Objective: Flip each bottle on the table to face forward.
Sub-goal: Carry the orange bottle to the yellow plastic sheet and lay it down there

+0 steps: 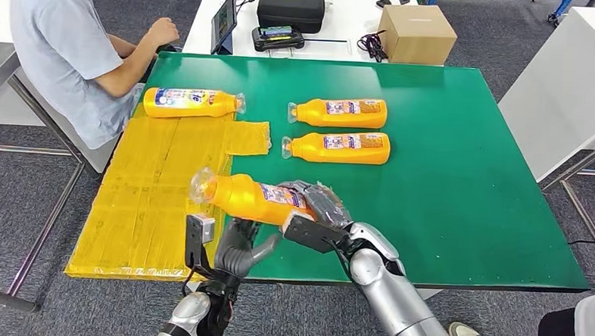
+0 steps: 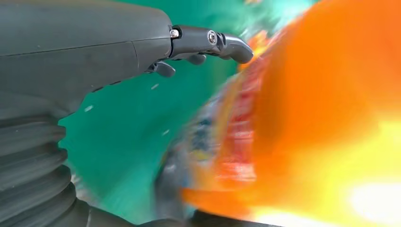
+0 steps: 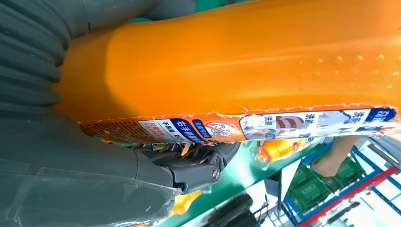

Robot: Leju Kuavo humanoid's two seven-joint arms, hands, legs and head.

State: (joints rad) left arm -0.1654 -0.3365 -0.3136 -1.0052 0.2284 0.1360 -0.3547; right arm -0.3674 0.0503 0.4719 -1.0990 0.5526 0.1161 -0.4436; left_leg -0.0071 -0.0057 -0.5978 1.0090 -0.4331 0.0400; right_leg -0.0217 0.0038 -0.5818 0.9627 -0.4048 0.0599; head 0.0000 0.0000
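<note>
The green-topped table (image 1: 460,190) carries a patch of yellow taped sheeting (image 1: 157,200) on its left side, and four orange plastic bottles with printed labels. Two of them (image 1: 341,112) (image 1: 339,147) lie side by side near the middle, clear caps toward the left; a third orange bottle (image 1: 193,103) lies at the far edge of the yellow patch, close to a seated person in a light blue shirt (image 1: 65,48).

The fourth orange bottle (image 1: 251,198) is the one in hand — lifted off the surface near the table's front edge, tilted, its clear cap end over the border between yellow and green. The robot's right hand (image 1: 319,210) is clasped around the bottle's base end; in the right wrist view the fingers (image 3: 198,172) wrap under the body just below the label edge. The left hand (image 1: 242,245) sits just below the bottle with fingers spread and nothing in them.

To do this step well, I would judge the bottle should be rolled about its long axis until the front label faces up — the left hand steadying the cap end — then lowered flat, clear of the other bottles. The smooth plastic may slip if the grasp loosens mid-turn.
</note>
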